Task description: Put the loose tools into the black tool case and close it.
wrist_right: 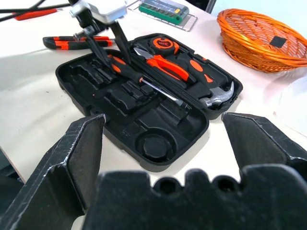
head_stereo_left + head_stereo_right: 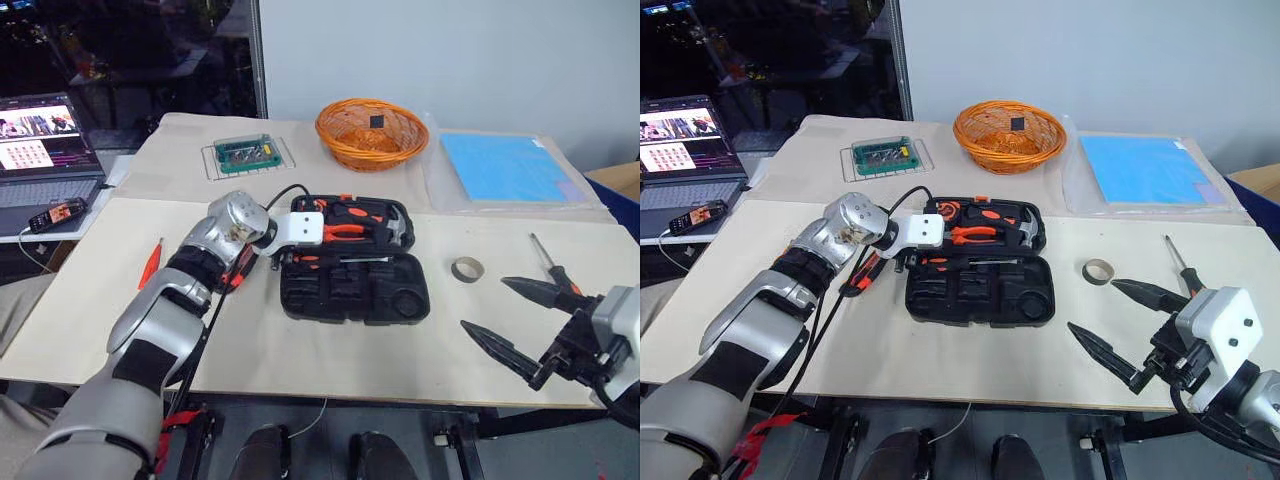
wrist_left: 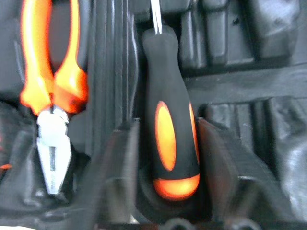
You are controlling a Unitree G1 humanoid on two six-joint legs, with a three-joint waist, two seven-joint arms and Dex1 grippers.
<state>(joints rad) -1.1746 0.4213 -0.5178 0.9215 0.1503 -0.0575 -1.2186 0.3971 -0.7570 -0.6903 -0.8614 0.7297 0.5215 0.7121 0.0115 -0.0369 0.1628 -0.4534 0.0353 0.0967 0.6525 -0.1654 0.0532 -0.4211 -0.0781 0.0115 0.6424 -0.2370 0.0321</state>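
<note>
Case, black moulded plastic, clamshell, is laid open near the middle of the table, its lid half occupied by orange-handled pliers and a hammer, its front half showing mostly vacant recesses. One black-and-orange screwdriver is lodged along the hinge line, its handle flanked by the fingers of the left gripper, which are parted on either side of it in the left wrist view and are judged to be letting go rather than clamping. A second black-and-orange tool is seen on the table just left of the case, partly under the left arm; whether it is a screwdriver or the knife cannot be told. A small orange screwdriver is placed further left, well apart. The beige tape roll is set right of the case, and another screwdriver lies beyond it, near the right gripper, which is held wide open and empty above the table's front right. The screwdrivers are judged rigid, light and apt to roll; they are best taken across the rubbered handle. The roll is judged light and slightly yielding, best pinched across its wall. The lid is judged stiff, to be pushed over at its far edge. Basket, blue mat and laptop are noted behind.
</note>
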